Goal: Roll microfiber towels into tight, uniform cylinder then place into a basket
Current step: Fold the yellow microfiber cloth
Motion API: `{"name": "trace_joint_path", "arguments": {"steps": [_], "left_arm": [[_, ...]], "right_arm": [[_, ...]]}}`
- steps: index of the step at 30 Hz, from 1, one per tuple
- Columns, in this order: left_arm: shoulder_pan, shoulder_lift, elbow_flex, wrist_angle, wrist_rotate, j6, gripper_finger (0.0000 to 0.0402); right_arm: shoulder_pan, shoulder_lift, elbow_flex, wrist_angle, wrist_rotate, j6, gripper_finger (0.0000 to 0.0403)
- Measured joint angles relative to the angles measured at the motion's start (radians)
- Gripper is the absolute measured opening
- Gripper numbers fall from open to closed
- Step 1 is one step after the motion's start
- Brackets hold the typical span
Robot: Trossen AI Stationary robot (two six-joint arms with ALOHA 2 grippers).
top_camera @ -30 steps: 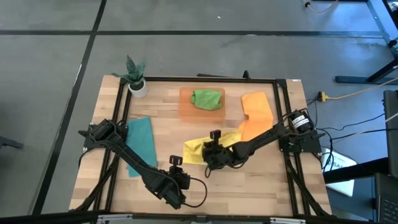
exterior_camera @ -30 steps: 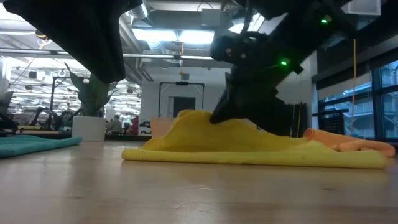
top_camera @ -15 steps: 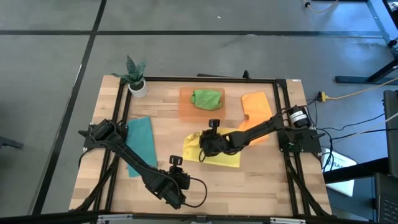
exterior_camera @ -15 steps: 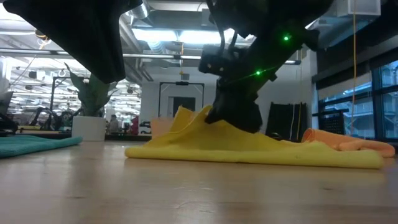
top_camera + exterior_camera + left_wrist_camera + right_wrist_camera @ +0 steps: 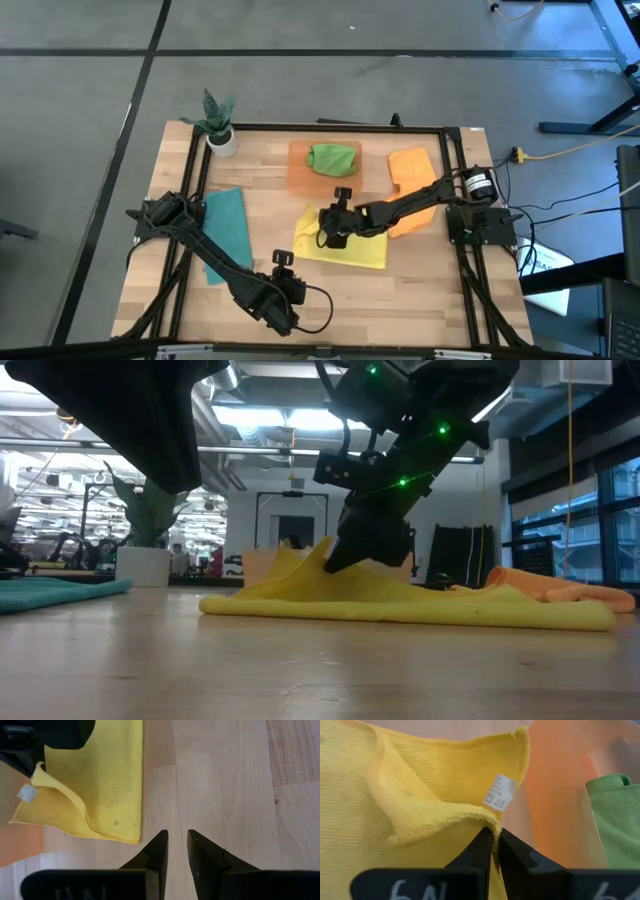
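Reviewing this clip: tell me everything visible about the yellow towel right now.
The yellow towel is a soft, finely ribbed microfiber cloth lying mostly flat and unrolled mid-table, in front of the orange basket. One hemmed edge, near a small white care tag, is lifted into a peak and pinched between the right gripper's nearly closed fingers. Its far end meets the orange towel. The left gripper waits nearby, not touching it.

Right gripper (image 5: 333, 228) reached in to table centre, fingers nipped on yellow towel (image 5: 345, 248) edge; left gripper (image 5: 285, 284) parked near front edge, fingers slightly apart.
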Motion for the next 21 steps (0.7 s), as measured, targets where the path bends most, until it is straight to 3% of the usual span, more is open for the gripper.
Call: {"name": "trace_joint_path", "arguments": {"steps": [7, 21], "left_arm": [[0.0, 0.0, 0.0, 0.0, 0.0, 0.0, 0.0063], [0.0, 0.0, 0.0, 0.0, 0.0, 0.0, 0.0063]], "right_arm": [[-0.029, 0.0, 0.0, 0.003, -0.079, 0.019, 0.0037], [-0.033, 0.0, -0.001, 0.056, -0.054, 0.028, 0.0037]]}}
